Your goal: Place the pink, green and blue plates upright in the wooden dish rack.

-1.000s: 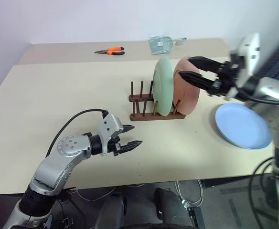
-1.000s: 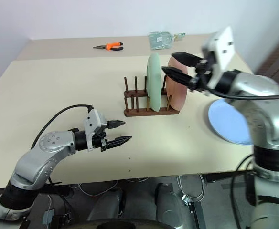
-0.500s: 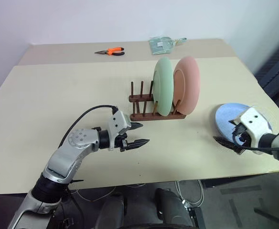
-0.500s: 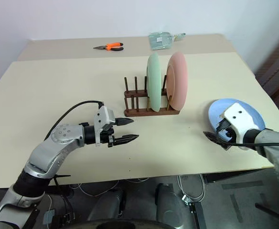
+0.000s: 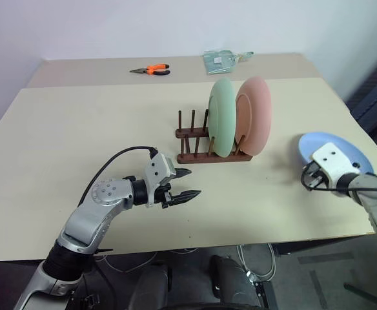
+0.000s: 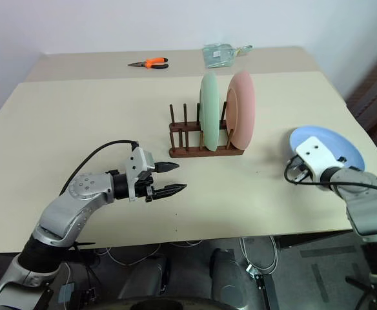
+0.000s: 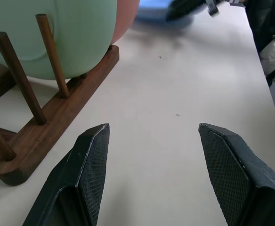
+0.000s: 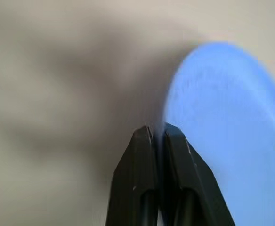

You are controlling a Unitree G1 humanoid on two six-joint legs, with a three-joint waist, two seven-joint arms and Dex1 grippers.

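The wooden dish rack [image 5: 190, 134] stands mid-table with the green plate [image 5: 219, 126] and the pink plate [image 5: 258, 123] upright in its right-hand slots. Its left pegs are bare. Near the table's right edge lies the blue plate [image 5: 343, 147]. My right gripper [image 8: 157, 128] is shut on its near-left rim [image 8: 168, 110], the two fingers pressed together there. To the left, my left gripper [image 5: 192, 183] hovers open and empty in front of the rack, pointing right, past the rack.
Orange-handled pliers [image 5: 151, 69] and a clear packet [image 5: 222, 59] lie on the far table behind the rack. The table's front edge [image 5: 240, 237] runs well nearer to me than both grippers. The right edge is close behind the blue plate.
My right arm swung down from the pink plate in the rack to the blue plate, then shut at its rim. The blue plate shifted slightly away. The left gripper stayed put.
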